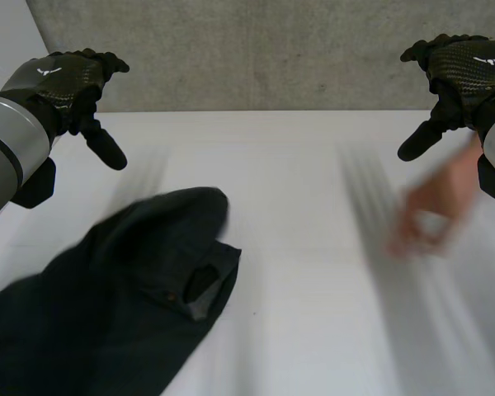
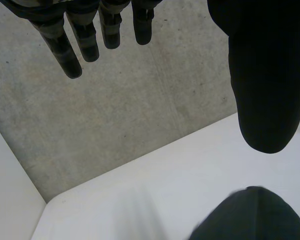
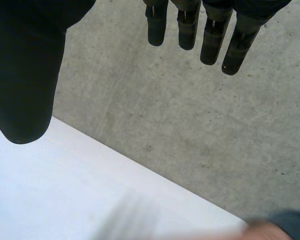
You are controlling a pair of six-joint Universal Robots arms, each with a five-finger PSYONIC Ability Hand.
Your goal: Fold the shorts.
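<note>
Shorts lt, person's hand rt.

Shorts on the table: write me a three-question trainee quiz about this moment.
1. True or false: the left hand is holding the shorts.
2. What reaches over the table near the right hand? A) a person's hand B) a cup C) a second pair of shorts
3. Fill in: both robot hands are ___, fingers straight, holding nothing.
Key: 1 false; 2 A; 3 open.
</note>
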